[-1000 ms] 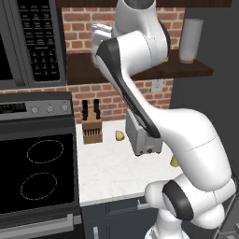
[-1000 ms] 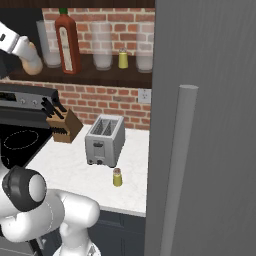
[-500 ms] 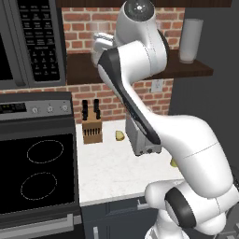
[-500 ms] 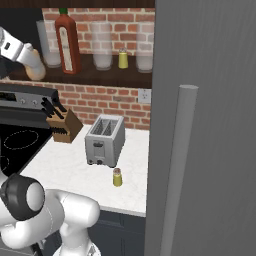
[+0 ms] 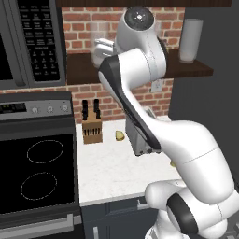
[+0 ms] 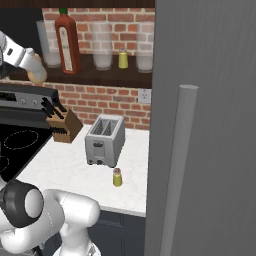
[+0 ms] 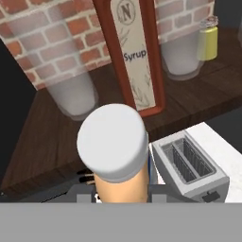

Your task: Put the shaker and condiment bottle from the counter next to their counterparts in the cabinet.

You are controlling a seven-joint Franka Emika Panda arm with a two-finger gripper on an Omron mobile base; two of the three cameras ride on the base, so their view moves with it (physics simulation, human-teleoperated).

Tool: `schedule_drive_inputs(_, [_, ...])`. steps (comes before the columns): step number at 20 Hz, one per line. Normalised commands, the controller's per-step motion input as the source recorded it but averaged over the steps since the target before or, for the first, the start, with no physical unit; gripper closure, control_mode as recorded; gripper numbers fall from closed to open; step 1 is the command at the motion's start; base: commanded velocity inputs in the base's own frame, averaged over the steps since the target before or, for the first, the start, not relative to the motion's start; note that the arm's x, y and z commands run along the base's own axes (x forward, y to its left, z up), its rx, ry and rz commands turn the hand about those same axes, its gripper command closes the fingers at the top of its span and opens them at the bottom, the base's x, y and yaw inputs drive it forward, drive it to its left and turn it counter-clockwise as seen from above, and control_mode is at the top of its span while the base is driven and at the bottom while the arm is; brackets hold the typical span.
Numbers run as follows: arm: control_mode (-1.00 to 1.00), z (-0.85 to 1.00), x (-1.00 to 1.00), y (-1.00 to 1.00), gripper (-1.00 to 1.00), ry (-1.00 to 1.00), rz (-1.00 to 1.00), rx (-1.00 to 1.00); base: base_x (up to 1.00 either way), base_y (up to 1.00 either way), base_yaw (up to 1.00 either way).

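Observation:
My gripper (image 6: 31, 67) is shut on the condiment bottle (image 6: 38, 76), a small orange bottle with a white cap (image 7: 112, 142), and holds it in the air at the left end of the cabinet shelf (image 6: 90, 75). On the shelf just beyond it stands the tall dark-red syrup bottle (image 7: 137, 56), with the bright yellow shaker (image 7: 207, 40) further right among glasses. The olive shaker (image 6: 117, 177) stands upright on the counter (image 6: 65, 170) in front of the toaster (image 6: 105, 140). My fingertips show on either side of the bottle in the hand view.
Clear glasses (image 6: 102, 50) stand along the shelf on both sides of the syrup bottle. A knife block (image 6: 62, 122) sits left of the toaster, with the stove (image 5: 42, 172) beyond it. The microwave (image 5: 28, 42) hangs left of the shelf. A grey fridge door (image 6: 210, 125) borders the right.
The gripper has carried the condiment bottle slightly to the right and lower, closer to the shelf's left end. The shaker on the counter has not moved.

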Motion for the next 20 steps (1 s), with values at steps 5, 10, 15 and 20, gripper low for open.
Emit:
schedule_drive_inputs(5, [-1.00, -0.06, 0.03, 0.00, 1.00, 0.00, 0.00, 0.00, 0.00, 0.00, 0.00])
schedule_drive_inputs(10, [-1.00, -0.01, 0.17, 0.00, 1.00, 0.00, 0.00, 0.00, 0.00, 0.00, 0.00])
schedule_drive_inputs(15, [-1.00, 0.00, 0.33, 0.00, 1.00, 0.00, 0.00, 0.00, 0.00, 0.00, 0.00])
schedule_drive_inputs(20, [-1.00, -0.01, 0.42, 0.00, 1.00, 0.00, 0.00, 0.00, 0.00, 0.00, 0.00])
